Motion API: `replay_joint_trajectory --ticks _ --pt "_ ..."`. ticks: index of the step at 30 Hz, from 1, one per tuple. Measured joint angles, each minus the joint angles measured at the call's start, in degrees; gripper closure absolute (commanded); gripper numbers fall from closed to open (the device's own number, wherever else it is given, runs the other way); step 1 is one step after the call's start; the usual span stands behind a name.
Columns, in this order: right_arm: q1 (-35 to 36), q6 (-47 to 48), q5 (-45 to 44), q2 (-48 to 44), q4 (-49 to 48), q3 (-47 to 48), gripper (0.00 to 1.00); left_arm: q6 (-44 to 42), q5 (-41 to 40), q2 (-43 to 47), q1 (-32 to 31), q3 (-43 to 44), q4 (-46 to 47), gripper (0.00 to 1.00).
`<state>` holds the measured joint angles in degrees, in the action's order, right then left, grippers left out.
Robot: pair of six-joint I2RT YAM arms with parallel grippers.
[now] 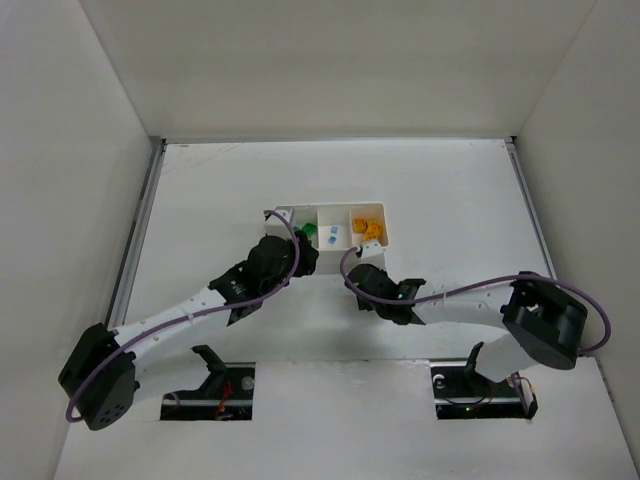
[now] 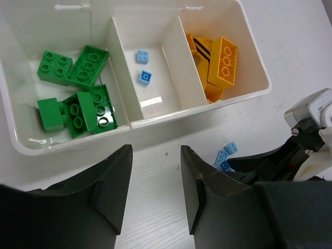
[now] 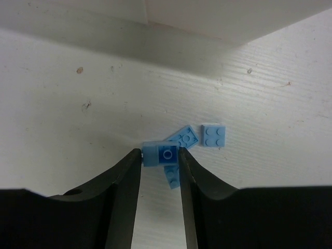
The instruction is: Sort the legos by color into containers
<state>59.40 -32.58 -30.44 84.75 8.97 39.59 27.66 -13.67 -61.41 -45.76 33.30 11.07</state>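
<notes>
While the right gripper (image 3: 161,158) clamps one light blue brick (image 3: 157,154) between its fingers on the table (image 3: 67,109), loose blue plates (image 3: 213,136) lie just beside it, one partly hidden behind a finger. Left gripper (image 2: 155,155): fingers apart, empty, near the tray (image 2: 155,120).

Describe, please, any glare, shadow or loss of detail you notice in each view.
Top external: even light, the legos in the tray too small to resolve. Left wrist: sharp, glare on the middle compartment's floor. Right wrist: shadow crosses the table; the blue lego in the right gripper is crisp.
</notes>
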Motion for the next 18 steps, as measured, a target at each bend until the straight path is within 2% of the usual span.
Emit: replay_joint_trajectory --ticks 6,10,18 --pt "-0.1 0.0 0.0 0.1 0.1 0.4 0.70 -0.1 0.6 0.0 1.0 0.0 0.0 0.61" --pt "-0.1 0.0 -0.2 -1.0 0.7 0.4 0.70 -0.1 1.0 0.5 1.0 -0.4 0.0 0.61" --pt "-0.6 1.0 0.5 -9.8 0.9 2.1 0.70 0.0 1.2 2.3 1.5 -2.1 -0.3 0.61"
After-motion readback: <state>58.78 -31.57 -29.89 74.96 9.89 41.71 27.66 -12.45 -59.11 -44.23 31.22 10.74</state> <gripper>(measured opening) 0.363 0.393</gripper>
